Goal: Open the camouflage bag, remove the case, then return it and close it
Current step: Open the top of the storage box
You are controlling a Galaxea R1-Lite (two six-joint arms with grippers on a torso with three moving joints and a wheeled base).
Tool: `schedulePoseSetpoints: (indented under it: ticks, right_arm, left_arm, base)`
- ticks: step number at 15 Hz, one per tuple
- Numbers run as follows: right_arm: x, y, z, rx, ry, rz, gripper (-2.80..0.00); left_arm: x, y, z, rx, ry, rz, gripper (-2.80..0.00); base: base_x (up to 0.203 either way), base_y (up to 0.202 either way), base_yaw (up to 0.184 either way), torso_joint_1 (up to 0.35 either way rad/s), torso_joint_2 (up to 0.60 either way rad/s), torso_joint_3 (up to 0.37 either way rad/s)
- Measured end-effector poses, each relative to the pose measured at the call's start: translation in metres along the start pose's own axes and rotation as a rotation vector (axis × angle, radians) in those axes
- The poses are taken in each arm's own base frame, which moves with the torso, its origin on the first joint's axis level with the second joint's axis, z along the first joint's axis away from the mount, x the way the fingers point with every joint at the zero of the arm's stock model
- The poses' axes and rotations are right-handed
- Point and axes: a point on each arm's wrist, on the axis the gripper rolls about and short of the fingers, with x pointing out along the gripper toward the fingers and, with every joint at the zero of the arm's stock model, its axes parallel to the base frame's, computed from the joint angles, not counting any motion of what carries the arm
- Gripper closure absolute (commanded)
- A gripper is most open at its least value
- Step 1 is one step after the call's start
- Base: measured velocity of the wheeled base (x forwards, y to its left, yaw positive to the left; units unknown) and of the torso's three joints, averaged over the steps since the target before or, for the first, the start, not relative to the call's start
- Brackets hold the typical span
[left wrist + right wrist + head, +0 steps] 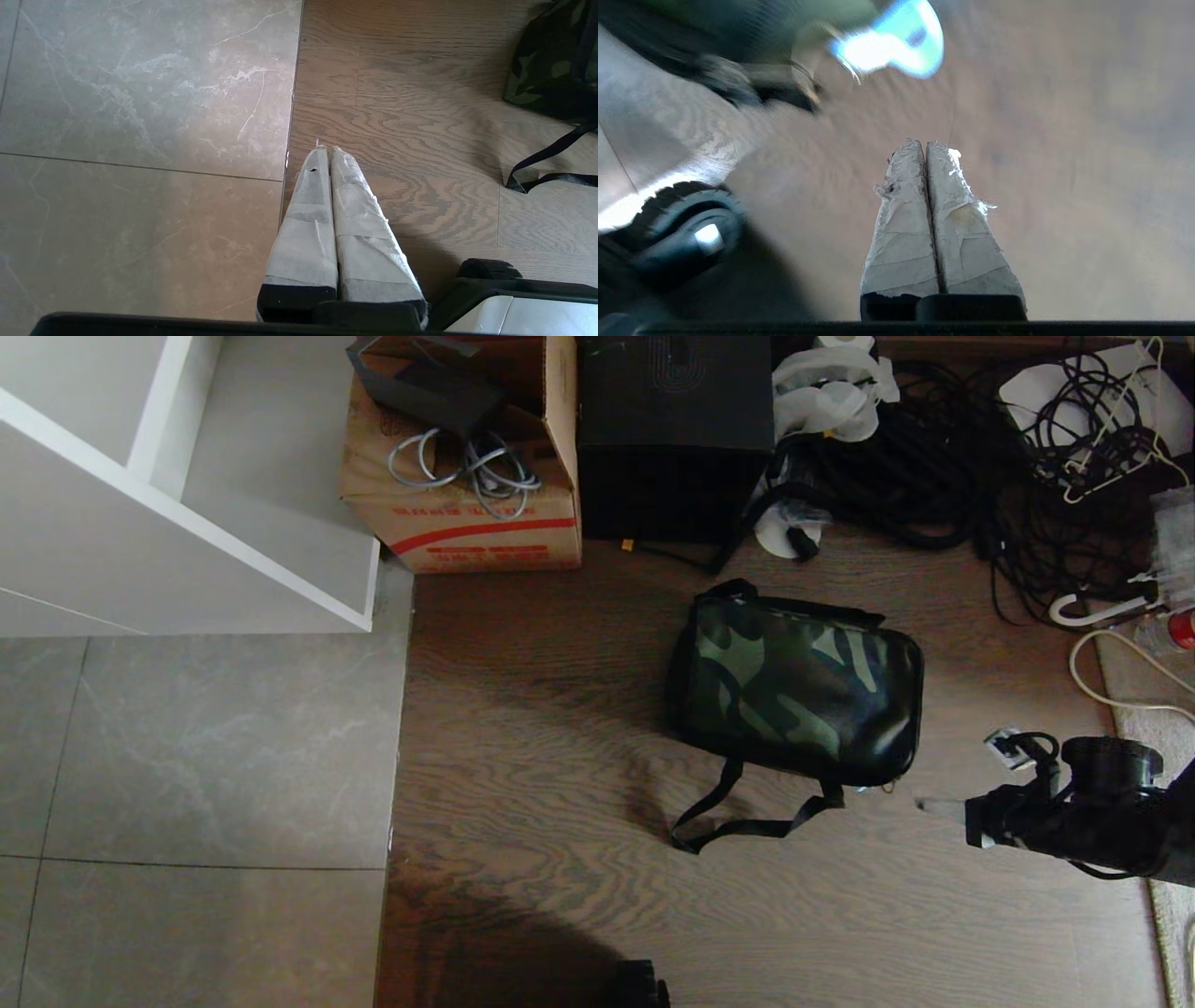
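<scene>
The camouflage bag (798, 686) lies zipped shut on the wood floor, its black strap (747, 823) trailing toward me. My right gripper (934, 805) hovers low, just right of the bag's near right corner and a little apart from it. Its taped fingers are pressed together with nothing between them (926, 144). In the right wrist view, a blurred edge of the bag (752, 18) lies past the fingertips. My left gripper (325, 148) is shut and parked over the seam between tile and wood, well left of the bag (551, 60). The case is out of view.
Behind the bag stand a brown cardboard carton (467, 495) and a tall plain black box (672, 439). A tangle of black cables (943, 467) fills the far right. A white cabinet (187, 532) and grey tiles (187, 756) are on the left, with a pale rug (1172, 915) at the right edge.
</scene>
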Motion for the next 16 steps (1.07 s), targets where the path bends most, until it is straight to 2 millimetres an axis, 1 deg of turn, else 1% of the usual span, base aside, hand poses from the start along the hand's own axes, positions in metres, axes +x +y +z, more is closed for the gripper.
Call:
schedulePoseSetpoints:
  ticks: [3, 5, 6, 8, 9, 11, 13, 15, 16]
  right_arm:
    - [-0.005, 0.004, -0.003, 0.251, 0.094, -0.145, 0.0]
    - [0.002, 0.012, 0.002, 0.388, 0.107, -0.224, 0.0]
    - [0.007, 0.019, 0.004, 0.407, 0.108, -0.222, 0.0]
    - [0.011, 0.03, 0.003, 0.346, 0.121, -0.153, 0.0]
    - [0.012, 0.034, 0.004, 0.273, 0.111, -0.122, 0.0]
    - [0.013, 0.037, 0.001, 0.084, 0.095, -0.092, 0.0]
    - [0.015, 0.039, -0.007, -0.116, 0.106, -0.039, 0.0]
    - [0.021, 0.04, -0.018, -0.279, 0.114, 0.019, 0.0]
    - [0.025, 0.041, -0.022, -0.337, 0.117, 0.038, -2.8]
  left_arm:
    - [0.0, 0.0, 0.0, 0.0, 0.0, 0.0, 0.0]
    - [0.0, 0.0, 0.0, 0.0, 0.0, 0.0, 0.0]
    - [0.0, 0.0, 0.0, 0.0, 0.0, 0.0, 0.0]
    - [0.0, 0.0, 0.0, 0.0, 0.001, -0.001, 0.0]
    - [0.0, 0.0, 0.0, 0.0, 0.0, -0.001, 0.0]
    - [0.0, 0.0, 0.0, 0.0, 0.0, 0.0, 0.0]
    - [0.0, 0.0, 0.0, 0.0, 0.0, -0.001, 0.0]
    - [0.0, 0.0, 0.0, 0.0, 0.0, -0.001, 0.0]
    - [0.0, 0.0, 0.0, 0.0, 0.0, 0.0, 0.0]
  base:
    - [0.0, 0.0, 0.0, 0.0, 0.0, 0.0]
    - [0.0, 0.0, 0.0, 0.0, 0.0, 0.0]
    - [0.0, 0.0, 0.0, 0.0, 0.0, 0.0]
    - [0.0, 0.0, 0.0, 0.0, 0.0, 0.0]
    - [0.0, 0.0, 0.0, 0.0, 0.0, 0.0]
    - [0.0, 0.0, 0.0, 0.0, 0.0, 0.0]
    - [0.0, 0.0, 0.0, 0.0, 0.0, 0.0]
    - [0.0, 0.0, 0.0, 0.0, 0.0, 0.0]
    - [0.0, 0.0, 0.0, 0.0, 0.0, 0.0]
